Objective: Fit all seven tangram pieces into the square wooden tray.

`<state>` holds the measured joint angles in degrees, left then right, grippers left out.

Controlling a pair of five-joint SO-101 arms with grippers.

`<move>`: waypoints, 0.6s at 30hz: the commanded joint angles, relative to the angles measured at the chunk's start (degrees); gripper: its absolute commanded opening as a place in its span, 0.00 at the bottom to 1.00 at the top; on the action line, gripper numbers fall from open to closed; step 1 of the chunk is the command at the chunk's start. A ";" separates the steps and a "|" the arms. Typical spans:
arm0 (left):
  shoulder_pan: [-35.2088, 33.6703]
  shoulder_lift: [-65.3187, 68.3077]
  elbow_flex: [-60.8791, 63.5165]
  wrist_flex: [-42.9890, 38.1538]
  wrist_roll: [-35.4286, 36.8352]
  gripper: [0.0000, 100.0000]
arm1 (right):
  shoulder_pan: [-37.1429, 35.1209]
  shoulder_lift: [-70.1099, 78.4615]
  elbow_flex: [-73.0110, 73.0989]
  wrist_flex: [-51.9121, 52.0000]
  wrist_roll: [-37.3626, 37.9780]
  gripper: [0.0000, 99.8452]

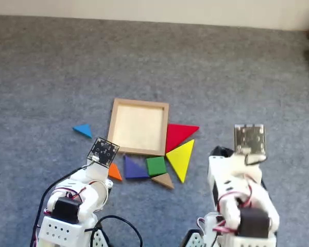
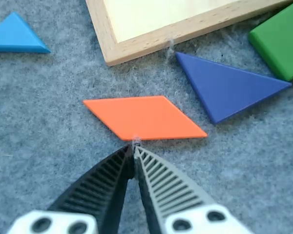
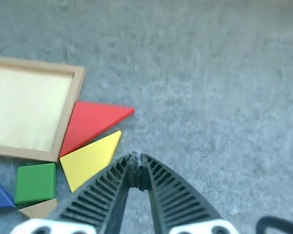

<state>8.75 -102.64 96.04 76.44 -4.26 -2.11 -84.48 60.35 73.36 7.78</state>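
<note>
Left gripper [image 2: 134,148]: closed, tips at edge of orange piece [image 2: 144,117]
Right gripper [image 3: 136,168]: closed, empty, near yellow triangle [image 3: 90,158]
Tray [image 1: 139,103]: flat on carpet [image 1: 221,67]
Red triangle [image 1: 177,135]: against tray's right side
Green square [image 1: 155,165]: just outside tray's near edge
Light-blue triangle [image 1: 83,130]: apart, left of tray

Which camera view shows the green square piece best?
The right wrist view: the green square lies whole and near, nothing covering it. The high view shows it whole but farther off. The left wrist view shows one part of it, cut by the picture's edge.
</note>
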 commanded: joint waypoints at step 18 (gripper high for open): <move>1.01 -2.59 1.19 0.00 0.35 0.01 | 0.92 33.45 -20.62 -0.22 -6.59 0.08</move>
<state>8.75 -102.64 96.04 76.44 -4.26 -2.20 -54.86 45.32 73.36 3.38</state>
